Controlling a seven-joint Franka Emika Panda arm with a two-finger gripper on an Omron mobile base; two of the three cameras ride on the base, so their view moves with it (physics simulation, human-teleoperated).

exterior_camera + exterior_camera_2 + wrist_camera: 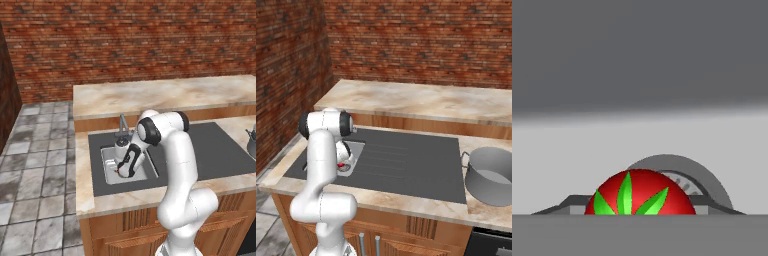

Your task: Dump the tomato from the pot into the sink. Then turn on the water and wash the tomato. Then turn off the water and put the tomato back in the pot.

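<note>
One tomato dead ahead of claw, low in sink for pickup; jaw state unreadable, pot far right

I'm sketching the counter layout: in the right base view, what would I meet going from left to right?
White robot arm → small red tomato low in the light grey sink basin → ribbed dark grey drainboard plate → large grey metal pot on the marble counter.
</note>
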